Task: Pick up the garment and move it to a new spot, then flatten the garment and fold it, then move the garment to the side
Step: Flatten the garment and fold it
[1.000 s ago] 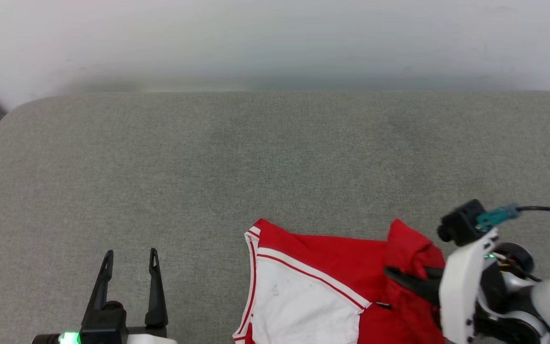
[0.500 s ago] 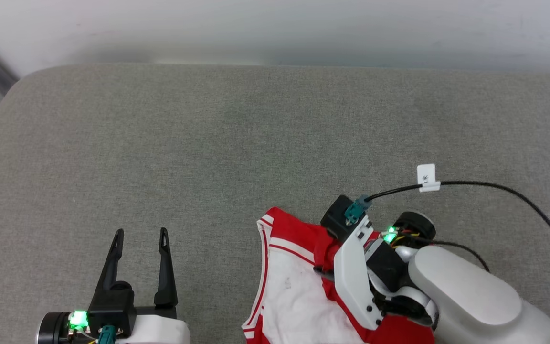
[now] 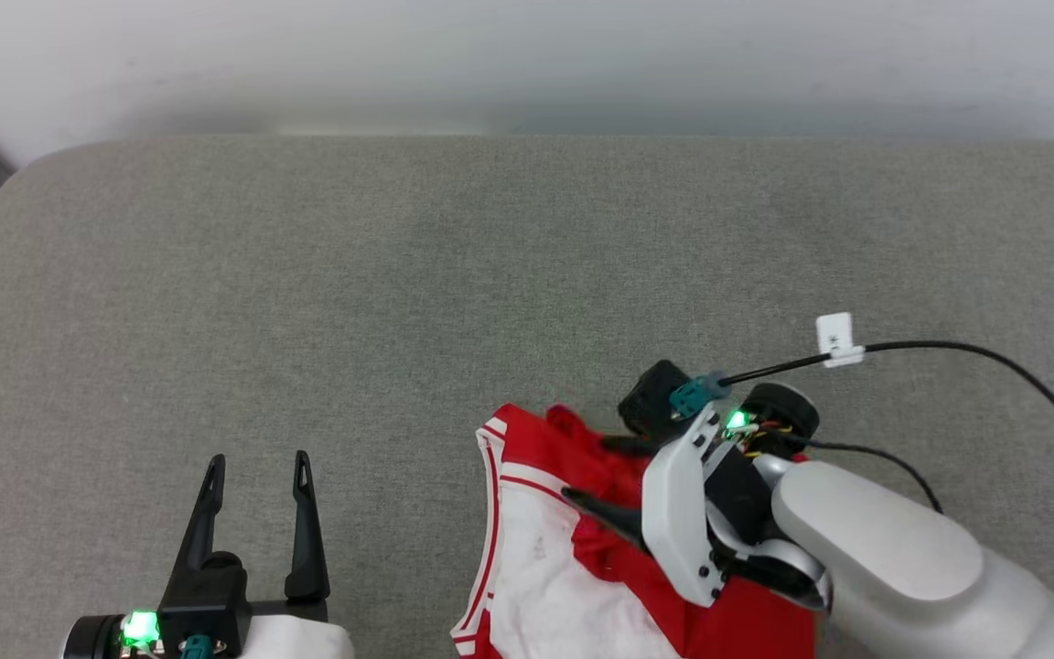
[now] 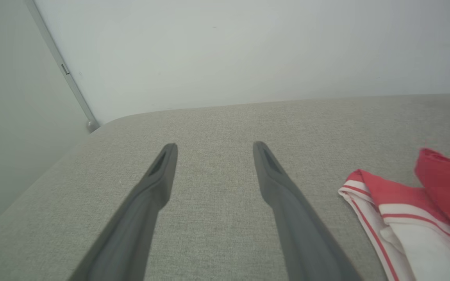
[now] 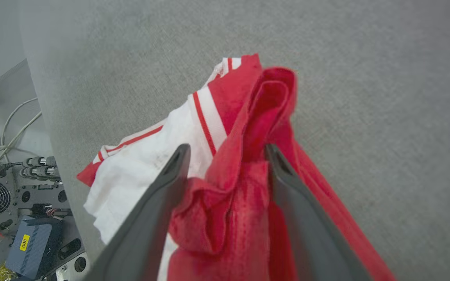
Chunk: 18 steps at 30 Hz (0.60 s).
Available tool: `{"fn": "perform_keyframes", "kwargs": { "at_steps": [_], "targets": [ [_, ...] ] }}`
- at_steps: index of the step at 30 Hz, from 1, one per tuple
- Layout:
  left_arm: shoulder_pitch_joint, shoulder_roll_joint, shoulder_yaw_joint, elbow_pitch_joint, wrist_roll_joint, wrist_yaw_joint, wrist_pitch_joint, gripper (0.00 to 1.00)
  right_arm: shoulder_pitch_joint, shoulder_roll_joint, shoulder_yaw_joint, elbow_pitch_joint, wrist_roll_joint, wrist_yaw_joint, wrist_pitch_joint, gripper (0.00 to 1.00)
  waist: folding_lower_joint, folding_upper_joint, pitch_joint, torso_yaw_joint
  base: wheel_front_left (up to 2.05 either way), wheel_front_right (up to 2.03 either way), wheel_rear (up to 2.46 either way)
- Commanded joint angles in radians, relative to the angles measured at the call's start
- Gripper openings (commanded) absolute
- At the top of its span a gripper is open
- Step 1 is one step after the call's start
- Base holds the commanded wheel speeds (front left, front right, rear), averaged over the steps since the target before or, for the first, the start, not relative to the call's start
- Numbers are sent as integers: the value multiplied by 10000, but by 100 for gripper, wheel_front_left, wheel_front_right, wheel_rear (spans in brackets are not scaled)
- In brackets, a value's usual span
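Note:
The garment (image 3: pixel 536 567), red with a white sleeve and red-and-white striped trim, lies bunched at the near edge of the grey cushion (image 3: pixel 399 302). Its chest print is hidden. My right gripper (image 3: pixel 590 469) reaches over it from the right, fingers spread wide. In the right wrist view a raised fold of the garment (image 5: pixel 248 128) stands between the fingers of the right gripper (image 5: pixel 227 148) without being pinched. My left gripper (image 3: pixel 257 458) stands open over bare cushion to the left. The left wrist view has the left gripper (image 4: pixel 213 144) with the garment (image 4: pixel 416 230) at its right.
A pale wall (image 3: pixel 527 64) rises behind the cushion. A black cable (image 3: pixel 948 348) with a white tag runs from my right wrist. Past the cushion's near edge, the right wrist view has electronics and wires (image 5: pixel 10 218). Bare cushion stretches left and far of the garment.
My right gripper carried the red fold leftward over the white sleeve, and its fingers now stand spread apart. The head camera shifted a little. The left gripper stays open.

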Motion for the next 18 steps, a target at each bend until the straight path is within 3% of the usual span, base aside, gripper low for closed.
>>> {"fn": "perform_keyframes", "kwargs": {
  "at_steps": [1,5,9,13,18],
  "targets": [
    [42,-1,29,-14,64,3,-24,100,-139,-178,-110,-138,-116,-7,-308,100,-1,0,-131,-113,0,0,0],
    [158,1,116,-6,76,-9,-22,100,-202,-709,-1107,-618,-696,-9,-1838,100,-1,0,-367,-323,0,0,0],
    [192,23,182,22,96,-35,-22,100,379,-900,-2982,-677,-1694,-6,-3521,100,-1,0,-559,-510,0,0,0],
    [240,37,243,48,77,-52,-22,100,1310,-598,-5282,-663,-3108,-7,-5174,100,-1,0,-749,-679,0,0,0],
    [376,70,266,30,86,-113,-22,100,3002,208,-8115,-1081,-4748,-6,-5912,100,-1,0,-915,-803,0,0,0]
  ]
}}
